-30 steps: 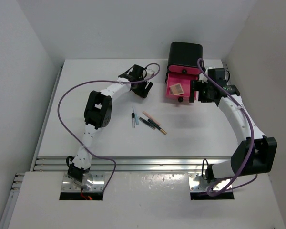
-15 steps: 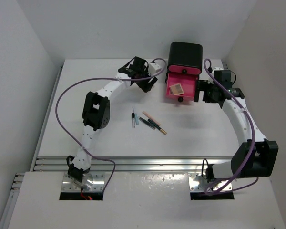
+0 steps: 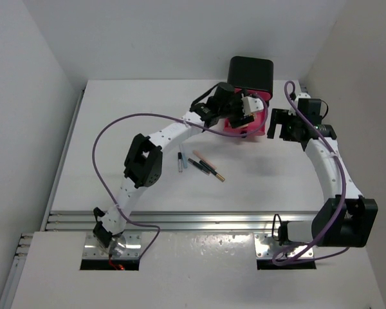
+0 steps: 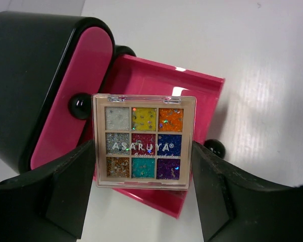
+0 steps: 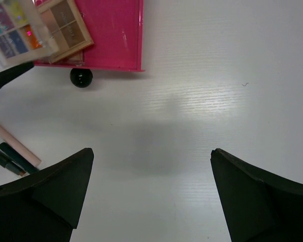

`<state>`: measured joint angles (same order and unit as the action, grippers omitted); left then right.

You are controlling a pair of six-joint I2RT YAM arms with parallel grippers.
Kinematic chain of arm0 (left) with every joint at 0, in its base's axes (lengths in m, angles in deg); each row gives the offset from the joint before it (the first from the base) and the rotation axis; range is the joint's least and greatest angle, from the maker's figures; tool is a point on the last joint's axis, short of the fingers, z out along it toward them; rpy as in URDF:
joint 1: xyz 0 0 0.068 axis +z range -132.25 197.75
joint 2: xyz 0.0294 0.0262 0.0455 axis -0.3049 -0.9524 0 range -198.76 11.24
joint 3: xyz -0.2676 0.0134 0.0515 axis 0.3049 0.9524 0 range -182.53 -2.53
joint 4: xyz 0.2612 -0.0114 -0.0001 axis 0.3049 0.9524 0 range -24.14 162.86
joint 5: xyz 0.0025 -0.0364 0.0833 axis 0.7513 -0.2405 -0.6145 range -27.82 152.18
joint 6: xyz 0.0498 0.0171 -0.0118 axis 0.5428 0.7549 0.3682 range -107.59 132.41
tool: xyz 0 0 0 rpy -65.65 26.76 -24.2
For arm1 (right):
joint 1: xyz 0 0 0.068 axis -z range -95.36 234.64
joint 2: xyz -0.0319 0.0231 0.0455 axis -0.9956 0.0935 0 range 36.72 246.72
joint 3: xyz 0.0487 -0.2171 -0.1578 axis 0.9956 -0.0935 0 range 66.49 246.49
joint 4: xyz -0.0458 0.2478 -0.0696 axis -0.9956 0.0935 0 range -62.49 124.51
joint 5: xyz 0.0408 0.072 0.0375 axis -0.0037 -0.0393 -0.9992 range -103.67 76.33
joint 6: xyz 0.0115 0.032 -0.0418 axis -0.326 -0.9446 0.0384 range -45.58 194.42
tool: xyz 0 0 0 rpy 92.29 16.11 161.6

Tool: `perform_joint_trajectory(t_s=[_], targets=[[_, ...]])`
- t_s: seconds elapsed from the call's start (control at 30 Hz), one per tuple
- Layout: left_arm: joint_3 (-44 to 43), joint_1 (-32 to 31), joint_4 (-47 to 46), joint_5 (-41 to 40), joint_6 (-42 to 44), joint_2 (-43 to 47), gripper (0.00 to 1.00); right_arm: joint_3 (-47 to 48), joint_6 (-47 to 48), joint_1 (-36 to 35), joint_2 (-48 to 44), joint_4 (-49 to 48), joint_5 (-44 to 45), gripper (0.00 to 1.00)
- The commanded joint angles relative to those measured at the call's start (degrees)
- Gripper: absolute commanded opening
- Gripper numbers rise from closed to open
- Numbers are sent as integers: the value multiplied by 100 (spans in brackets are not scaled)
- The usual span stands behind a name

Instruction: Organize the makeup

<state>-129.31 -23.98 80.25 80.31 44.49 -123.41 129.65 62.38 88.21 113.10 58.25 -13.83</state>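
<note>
Around the middle of the desk (image 3: 128,129) lie thin sticks, close together and slanted: 1 silver-blue stick (image 3: 179,159), 1 peach stick (image 3: 203,158), 1 black stick (image 3: 198,166) and 1 gold-tipped black stick (image 3: 213,172). That makes 4. A short 5th may lie beside the silver-blue one, but it is too small to tell. The right wrist view cuts these sticks off at its left edge.

Farther back, toward the right edge, the right claw (image 5: 150,154) hangs over bare desk with its fingers spread wide, holding nothing.

Toward the far right corner, the left claw (image 4: 142,164) is clamped on a 9-pan eyeshadow palette (image 4: 144,141), 1 finger on each side. The palette is face up over the open pink drawer (image 4: 204,98); whether it touches the drawer cannot be told. In that drawer lies 1 nude-toned palette (image 5: 65,22), partly covered by the held one and cut by the frame. 2 black knobs (image 4: 81,106) show.

The black box (image 4: 30,60) stands at the far edge. From above, the left arm hides much of the drawer.
</note>
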Motion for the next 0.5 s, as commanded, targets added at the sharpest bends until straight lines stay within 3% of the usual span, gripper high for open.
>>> perform_joint_trajectory(t_s=[0.0, 0.33, 0.47], targets=[[75, 87, -1190, -318, 247, -298, 24, -101, -27, 38, -228, -253, -159, 100], [382, 87, -1721, -565, 299, -492, 42, -269, 69, 91, -343, -253, -89, 100], [435, 87, -1545, -460, 168, -492, 60, -304, 78, 108, -369, -253, -45, 100]])
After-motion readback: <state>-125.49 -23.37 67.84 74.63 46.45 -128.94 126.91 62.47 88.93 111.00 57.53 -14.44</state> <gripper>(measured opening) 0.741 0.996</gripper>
